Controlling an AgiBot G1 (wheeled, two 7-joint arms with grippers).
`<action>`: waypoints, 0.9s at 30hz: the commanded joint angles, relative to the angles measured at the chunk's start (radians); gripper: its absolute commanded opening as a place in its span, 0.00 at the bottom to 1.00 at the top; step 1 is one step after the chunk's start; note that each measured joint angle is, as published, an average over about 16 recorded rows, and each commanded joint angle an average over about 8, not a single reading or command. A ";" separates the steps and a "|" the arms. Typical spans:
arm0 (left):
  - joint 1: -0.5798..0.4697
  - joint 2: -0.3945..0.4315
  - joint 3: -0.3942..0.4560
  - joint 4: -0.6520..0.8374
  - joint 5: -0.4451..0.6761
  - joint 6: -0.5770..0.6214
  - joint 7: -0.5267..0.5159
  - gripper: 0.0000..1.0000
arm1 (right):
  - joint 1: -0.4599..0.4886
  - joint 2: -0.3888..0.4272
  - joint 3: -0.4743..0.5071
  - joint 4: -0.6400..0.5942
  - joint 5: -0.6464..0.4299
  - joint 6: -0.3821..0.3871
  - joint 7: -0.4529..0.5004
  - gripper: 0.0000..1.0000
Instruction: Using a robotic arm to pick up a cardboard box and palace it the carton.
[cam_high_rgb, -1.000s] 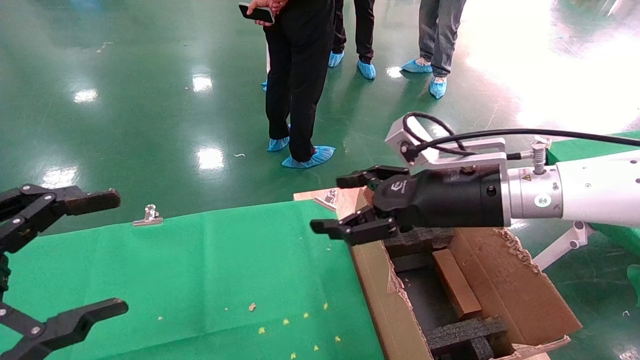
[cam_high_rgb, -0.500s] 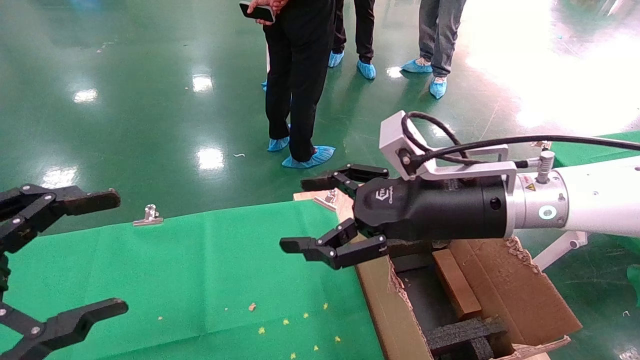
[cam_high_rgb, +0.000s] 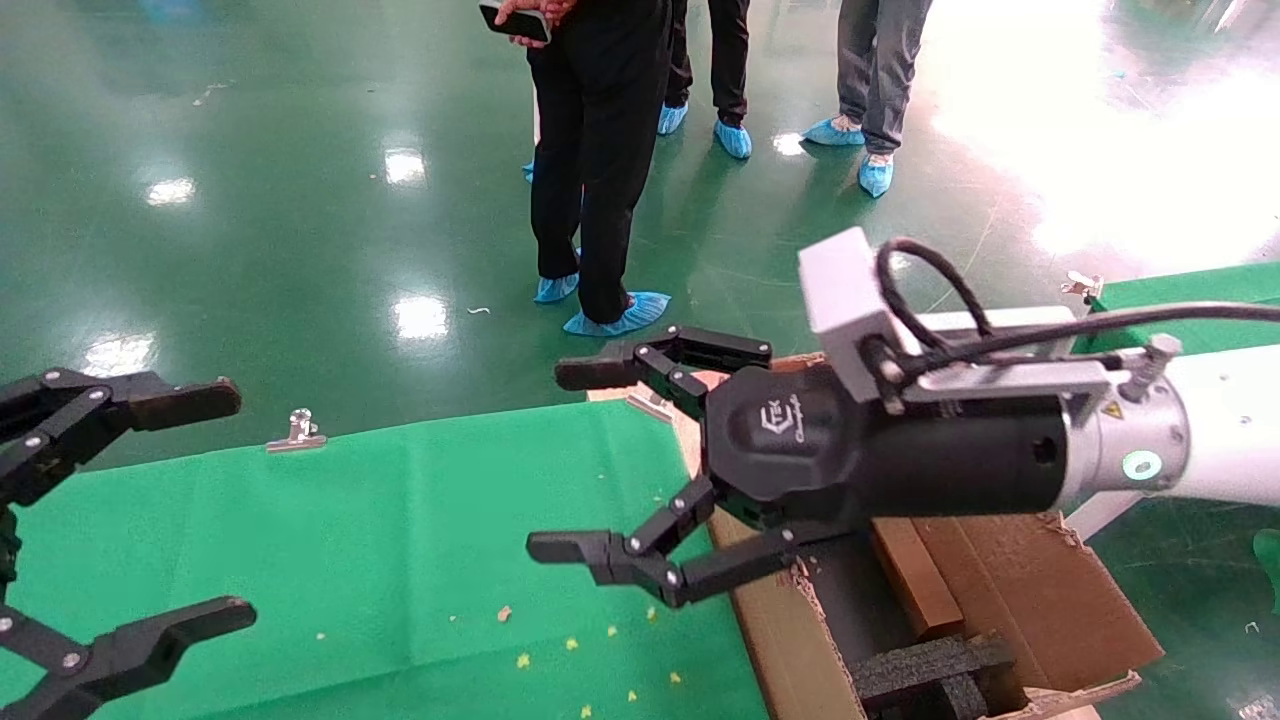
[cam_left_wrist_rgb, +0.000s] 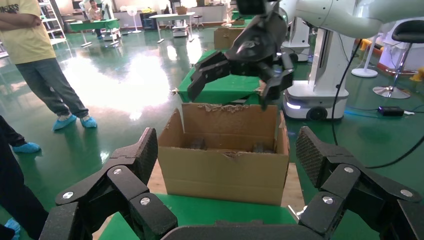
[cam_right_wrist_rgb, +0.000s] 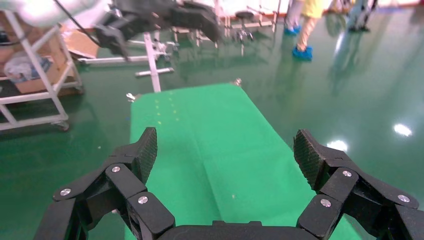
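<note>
Head view | right gripper (cam_high_rgb: 560, 460) spread wide, empty, above green table (cam_high_rgb: 350, 540) edge beside carton (cam_high_rgb: 790, 630) | cardboard box (cam_high_rgb: 905, 570) lies inside carton | left gripper (cam_high_rgb: 225, 505) wide open, parked at left

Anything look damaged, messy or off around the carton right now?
The carton has ragged, torn flap edges, plain in the left wrist view too. Small yellow and tan scraps litter the green cloth beside it. The cardboard box already lies inside; the right gripper is open and empty.
</note>
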 joint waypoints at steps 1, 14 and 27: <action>0.000 0.000 0.000 0.000 0.000 0.000 0.000 1.00 | -0.022 -0.007 0.038 0.003 0.005 -0.021 -0.014 1.00; 0.000 0.000 0.000 0.000 0.000 0.000 0.000 1.00 | -0.133 -0.045 0.224 0.018 0.033 -0.125 -0.082 1.00; 0.000 0.000 0.000 0.000 0.000 0.000 0.000 1.00 | -0.124 -0.042 0.207 0.017 0.032 -0.116 -0.077 1.00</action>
